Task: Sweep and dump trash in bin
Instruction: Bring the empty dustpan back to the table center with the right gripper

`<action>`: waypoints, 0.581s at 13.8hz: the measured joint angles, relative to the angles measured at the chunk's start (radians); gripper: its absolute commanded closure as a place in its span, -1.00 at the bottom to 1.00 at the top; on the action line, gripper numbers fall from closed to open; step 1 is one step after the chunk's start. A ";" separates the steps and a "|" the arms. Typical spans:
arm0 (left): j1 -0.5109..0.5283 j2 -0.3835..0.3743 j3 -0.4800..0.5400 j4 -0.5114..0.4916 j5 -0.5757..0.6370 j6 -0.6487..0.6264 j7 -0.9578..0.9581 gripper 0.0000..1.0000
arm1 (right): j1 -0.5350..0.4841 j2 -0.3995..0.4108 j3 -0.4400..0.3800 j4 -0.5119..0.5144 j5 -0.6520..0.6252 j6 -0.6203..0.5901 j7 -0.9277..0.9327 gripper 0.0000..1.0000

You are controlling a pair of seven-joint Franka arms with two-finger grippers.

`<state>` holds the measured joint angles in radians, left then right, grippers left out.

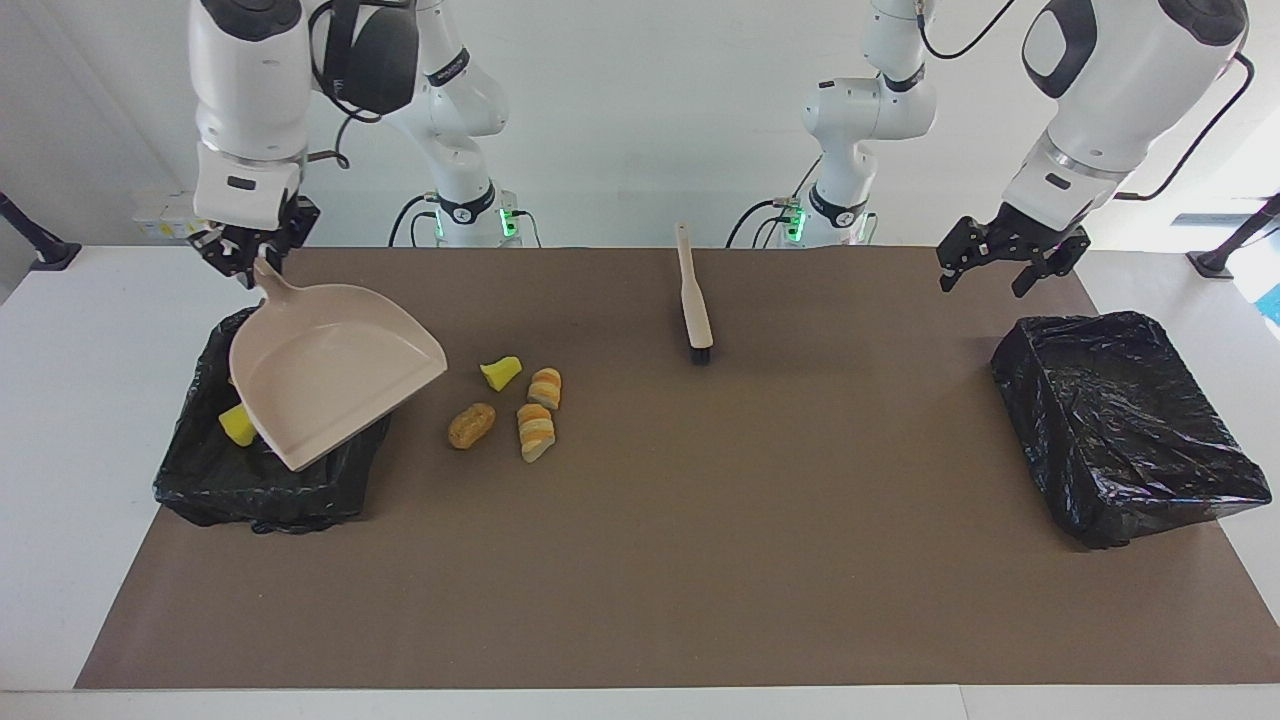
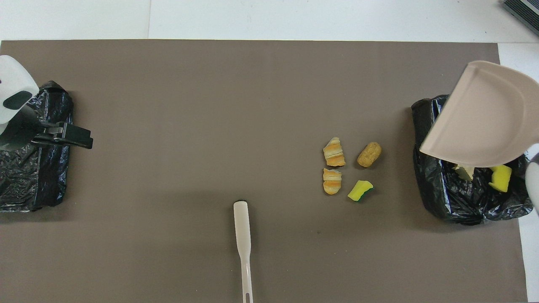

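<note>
My right gripper (image 1: 247, 262) clamps the tipped dustpan (image 1: 330, 370) over the bin (image 1: 200, 480), the pan now empty; left gripper (image 1: 1005, 262) idles open.

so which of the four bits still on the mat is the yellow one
The yellow wedge, the bit of the four nearest the robots. The other three are orange-brown: two striped slices and a rounded lump.

My dustpan (image 1: 330, 385) looks like smooth matt beige plastic. Under it the bin (image 1: 200, 480) wears a crinkled glossy black film liner. The table cover (image 1: 640, 560) is matt brown paper. At centre, yellow bits (image 1: 500, 373) look spongy and the orange lumps (image 1: 536, 430) crusty.
</note>
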<state>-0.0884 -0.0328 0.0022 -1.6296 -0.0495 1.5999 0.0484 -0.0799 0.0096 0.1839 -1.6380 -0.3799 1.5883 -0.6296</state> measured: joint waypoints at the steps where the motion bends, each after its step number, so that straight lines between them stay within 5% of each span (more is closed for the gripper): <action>1: 0.002 -0.010 0.000 0.000 0.002 -0.011 0.010 -1.00 | 0.046 0.027 0.001 0.000 0.032 0.001 0.149 1.00; 5: 0.002 -0.016 -0.001 0.000 0.028 -0.025 0.029 -1.00 | 0.210 0.186 0.002 0.026 0.152 0.058 0.692 1.00; 8: 0.002 -0.016 -0.001 -0.002 0.029 -0.026 0.033 -1.00 | 0.268 0.299 0.002 0.115 0.310 0.139 0.894 1.00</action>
<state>-0.0861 -0.0490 0.0014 -1.6315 -0.0208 1.5741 0.0815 0.1879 0.3083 0.1862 -1.5233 -0.0697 1.7273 0.2642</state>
